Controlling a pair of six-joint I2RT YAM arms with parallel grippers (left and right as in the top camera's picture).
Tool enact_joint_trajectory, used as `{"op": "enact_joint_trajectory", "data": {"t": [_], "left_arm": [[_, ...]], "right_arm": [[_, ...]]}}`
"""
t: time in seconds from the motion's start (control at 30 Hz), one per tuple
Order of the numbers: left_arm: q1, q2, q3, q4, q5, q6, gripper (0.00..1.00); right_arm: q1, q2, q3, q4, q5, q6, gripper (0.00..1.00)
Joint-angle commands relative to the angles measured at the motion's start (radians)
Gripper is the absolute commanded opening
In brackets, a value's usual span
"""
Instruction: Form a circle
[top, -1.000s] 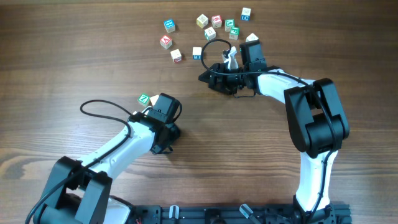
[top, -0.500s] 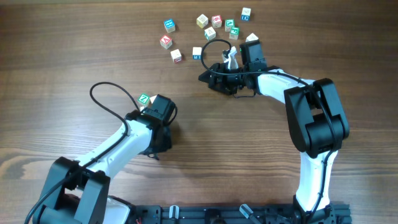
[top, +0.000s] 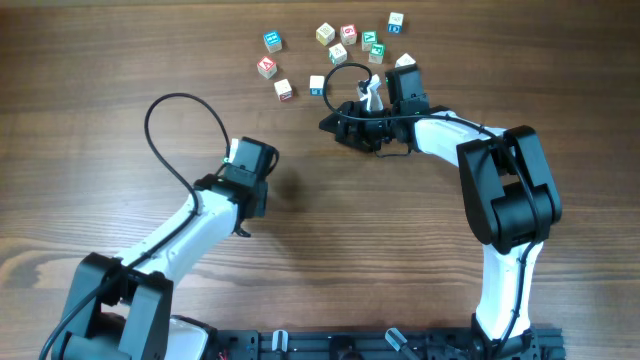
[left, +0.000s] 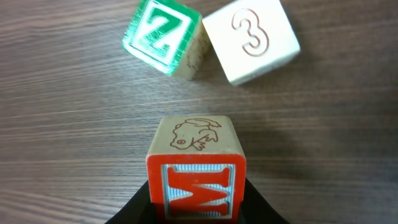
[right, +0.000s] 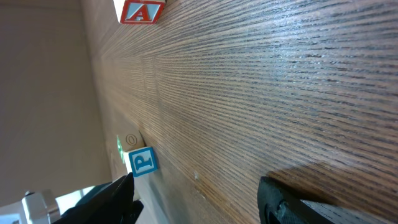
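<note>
**Wooden M block (left: 196, 180) carried close behind two loose neighbours**

Clenched low on the M block, the left pincer (left: 198, 208) holds it upright, left of the desk's (top: 100, 80) middle. I cannot tell whether the block rests on the wood. Just ahead lie the green Z block (left: 163, 37) and the 3 block (left: 252, 40), which seem to touch at a corner. The right pincer (right: 196, 182) stands released with nothing between its fingers, beside the scattered blocks (top: 338, 50) near the far edge. No circle is formed yet.

The likely trouble is a push forward that shoves the Z and 3 blocks out of place, since the gap to them is small. The grip also sits low on the M block, so a bump could twist or tip it. The tall cable (top: 180, 97) loop could also drag across the desk.

Against the earlier overhead frame, the left pincer has moved toward the far edge and now covers the Z block that showed beside it. Its cable loop has swung up taller. The right arm and the far blocks look unchanged.
</note>
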Motion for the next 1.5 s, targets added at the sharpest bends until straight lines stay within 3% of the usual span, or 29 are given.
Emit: {"op": "enact_joint_trajectory", "data": {"t": [0.0, 0.17, 0.3, 0.33, 0.53, 0.63, 0.73, 1.0, 1.07, 1.13, 1.23, 1.4, 1.47], "left_arm": [[0.082, -0.013, 0.009, -0.043, 0.177, 0.074, 0.26], [0.150, -0.013, 0.009, -0.103, 0.254, 0.080, 0.27], [0.149, -0.013, 0.009, -0.103, 0.375, 0.187, 0.35], [0.149, -0.013, 0.009, -0.103, 0.380, 0.202, 0.40], [0.149, -0.013, 0.009, -0.074, 0.360, 0.223, 0.43], [0.149, -0.013, 0.009, -0.048, 0.360, 0.223, 0.55], [0.149, -0.013, 0.009, -0.045, 0.360, 0.222, 0.56], [0.150, -0.013, 0.009, -0.045, 0.360, 0.128, 0.58], [0.149, -0.013, 0.009, -0.045, 0.359, 0.061, 0.69], [0.149, -0.013, 0.009, -0.045, 0.357, -0.025, 0.73], [0.149, -0.013, 0.009, -0.049, 0.358, -0.088, 1.00], [0.149, -0.022, 0.009, -0.181, 0.391, -0.103, 1.00], [0.149, -0.030, 0.009, -0.243, 0.442, -0.103, 0.93]], "right_arm": [[-0.007, 0.041, -0.028, -0.023, 0.143, -0.007, 0.65], [-0.007, 0.041, -0.028, -0.021, 0.143, -0.006, 0.66], [-0.007, 0.041, -0.028, -0.021, 0.143, -0.006, 0.66], [-0.007, 0.041, -0.028, -0.020, 0.143, -0.006, 0.66], [-0.007, 0.041, -0.028, -0.019, 0.143, -0.006, 0.66], [-0.007, 0.041, -0.028, -0.019, 0.143, -0.006, 0.66], [-0.007, 0.041, -0.028, -0.019, 0.143, -0.006, 0.66], [-0.007, 0.041, -0.028, -0.019, 0.143, -0.006, 0.66], [-0.007, 0.041, -0.028, -0.019, 0.143, -0.006, 0.66], [-0.007, 0.041, -0.028, -0.019, 0.142, -0.006, 0.66], [-0.007, 0.041, -0.028, -0.019, 0.143, -0.006, 0.66], [-0.007, 0.041, -0.028, -0.019, 0.143, -0.006, 0.66], [-0.007, 0.041, -0.028, -0.019, 0.143, -0.006, 0.66]]}}
